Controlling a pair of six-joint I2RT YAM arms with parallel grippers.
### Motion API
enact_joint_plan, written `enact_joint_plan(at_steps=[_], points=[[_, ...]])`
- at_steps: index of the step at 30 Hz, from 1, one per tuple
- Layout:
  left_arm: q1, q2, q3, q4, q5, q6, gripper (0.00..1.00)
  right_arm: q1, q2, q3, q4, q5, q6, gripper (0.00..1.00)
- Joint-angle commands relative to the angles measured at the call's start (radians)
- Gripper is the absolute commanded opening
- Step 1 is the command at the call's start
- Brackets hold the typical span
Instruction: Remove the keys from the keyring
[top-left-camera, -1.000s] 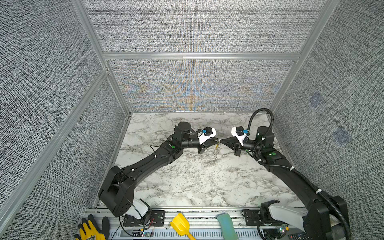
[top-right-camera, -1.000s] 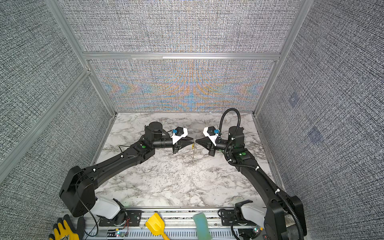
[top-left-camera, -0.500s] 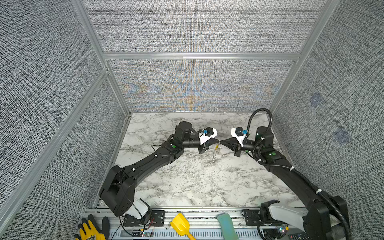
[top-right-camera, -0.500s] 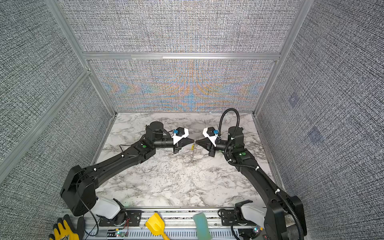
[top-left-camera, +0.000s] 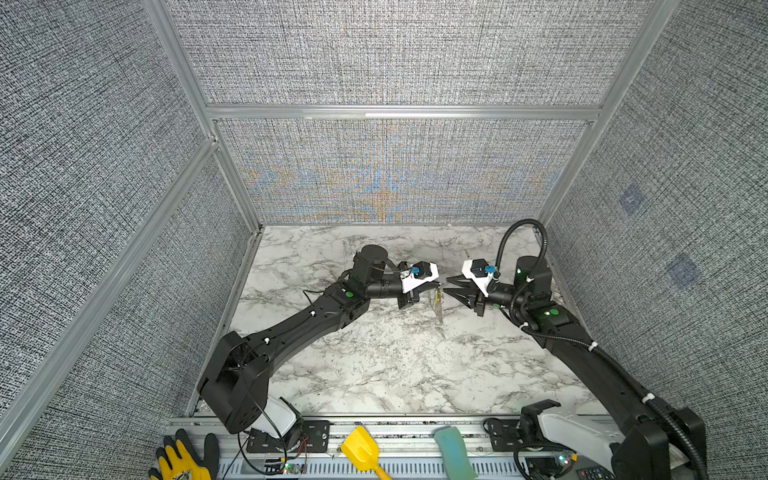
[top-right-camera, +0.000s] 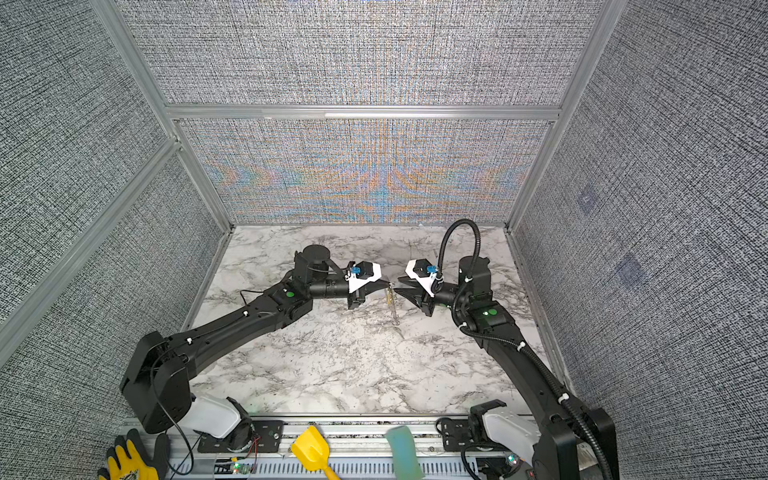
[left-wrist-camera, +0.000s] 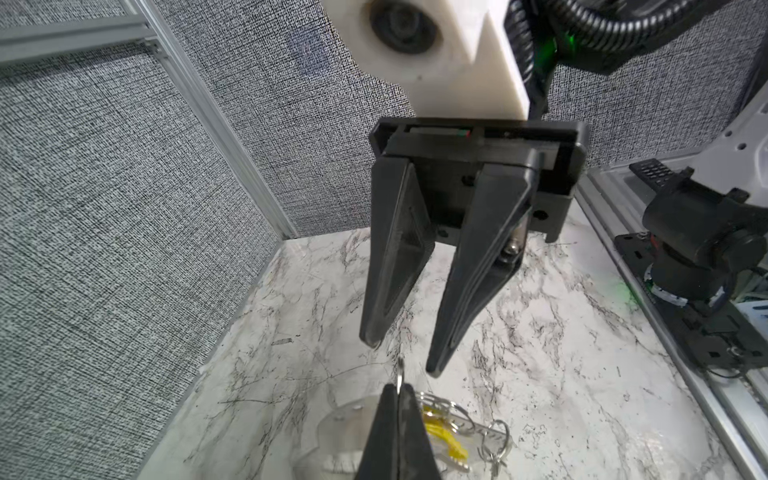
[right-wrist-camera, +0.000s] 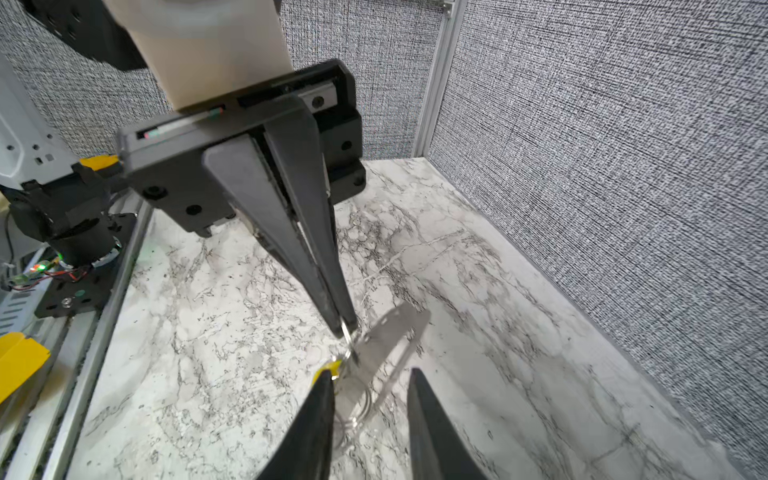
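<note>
left fingers (right-wrist-camera: 270, 232) clenched on a wire ring (left-wrist-camera: 400, 370), the keyring (right-wrist-camera: 386, 336) and its yellow-tagged key (left-wrist-camera: 438, 430) dangling above the table (left-wrist-camera: 540, 332); right fingers (left-wrist-camera: 390, 257), released, would best pinch one key squarely, then pull gently.

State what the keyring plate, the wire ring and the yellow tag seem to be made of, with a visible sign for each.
The keyring plate is pale, smooth and glossy: metal or clear plastic, unclear. The wire ring is thin silvery metal, glinting. The yellow tag looks plastic: even, opaque colour.
</note>
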Motion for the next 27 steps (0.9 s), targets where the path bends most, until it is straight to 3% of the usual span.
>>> enact_joint_plan(at_steps=[1, 6, 13, 27], points=[[-0.014, -0.013, -0.008, 0.017, -0.06, 0.095, 0.0, -0.003, -0.025, -0.014, -0.073, 0.077, -0.08, 0.32], [-0.04, -0.026, -0.026, 0.022, -0.126, 0.174, 0.0, -0.004, -0.053, -0.033, -0.09, 0.125, -0.109, 0.32], [-0.049, -0.028, -0.029, 0.022, -0.144, 0.193, 0.0, -0.005, -0.049, -0.035, -0.1, 0.128, -0.124, 0.29], [-0.05, 0.009, 0.022, -0.039, -0.096, 0.087, 0.0, 0.003, -0.058, -0.015, -0.092, 0.067, -0.093, 0.21]])
